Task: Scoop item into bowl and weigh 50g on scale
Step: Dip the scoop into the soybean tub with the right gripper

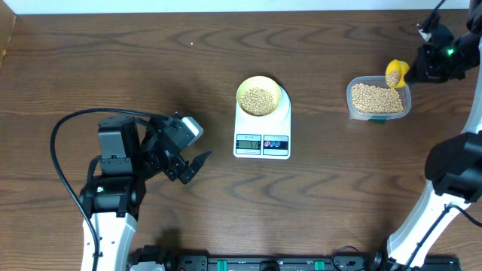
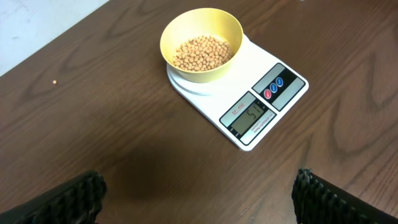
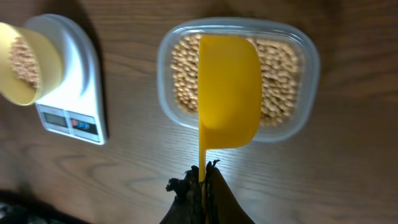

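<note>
A pale yellow bowl point(image 1: 260, 96) holding tan beans point(image 1: 258, 101) stands on the white scale point(image 1: 263, 132) at mid-table; the same bowl point(image 2: 201, 45) and scale point(image 2: 249, 93) show in the left wrist view, the display lit. My right gripper point(image 3: 203, 174) is shut on the thin handle of a bright yellow scoop point(image 3: 228, 96), which hangs over the clear tub point(image 3: 238, 78) of beans; overhead, the scoop point(image 1: 396, 73) carries some beans above the tub point(image 1: 378, 98). My left gripper point(image 1: 194, 167) hovers open over bare wood left of the scale, its fingers point(image 2: 65, 202) wide apart and empty.
A single stray bean point(image 2: 55, 81) lies on the dark wooden table point(image 1: 113, 68). The table's far edge runs along the top. A black cable point(image 1: 64, 150) loops beside the left arm's base.
</note>
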Robot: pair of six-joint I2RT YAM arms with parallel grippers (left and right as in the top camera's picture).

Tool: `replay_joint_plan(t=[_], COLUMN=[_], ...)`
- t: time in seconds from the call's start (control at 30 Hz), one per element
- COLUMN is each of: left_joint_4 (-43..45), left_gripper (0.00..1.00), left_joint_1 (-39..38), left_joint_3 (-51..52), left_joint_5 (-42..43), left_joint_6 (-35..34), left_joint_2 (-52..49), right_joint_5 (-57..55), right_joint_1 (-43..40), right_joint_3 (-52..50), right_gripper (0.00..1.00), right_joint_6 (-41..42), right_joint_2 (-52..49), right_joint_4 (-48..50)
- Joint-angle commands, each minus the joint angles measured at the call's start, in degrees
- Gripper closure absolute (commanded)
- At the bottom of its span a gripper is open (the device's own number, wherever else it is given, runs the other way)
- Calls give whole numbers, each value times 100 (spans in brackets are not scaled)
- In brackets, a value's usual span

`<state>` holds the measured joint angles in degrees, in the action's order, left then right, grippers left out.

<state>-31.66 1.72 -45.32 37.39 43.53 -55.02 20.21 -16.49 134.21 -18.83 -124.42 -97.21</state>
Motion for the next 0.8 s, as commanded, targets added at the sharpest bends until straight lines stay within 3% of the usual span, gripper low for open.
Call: replay_joint_plan(t=[0.0, 0.6, 0.77], left_joint_4=[2, 2, 2], left_gripper=[2, 3, 3], left_joint_1=[-13, -13, -13], left_joint_3=[11, 11, 11], left_joint_5=[76, 76, 76], left_joint_6=[17, 17, 17], left_joint_2=[-7, -7, -7], right_joint_5=[-461, -2149, -3217], right_joint_1=[122, 1080, 1519], right_joint_3=[28, -319, -319], right_gripper=[99, 99, 99], right_joint_6=[177, 826, 1180], right_joint_2=[160, 157, 157], right_joint_4=[-13, 129, 186])
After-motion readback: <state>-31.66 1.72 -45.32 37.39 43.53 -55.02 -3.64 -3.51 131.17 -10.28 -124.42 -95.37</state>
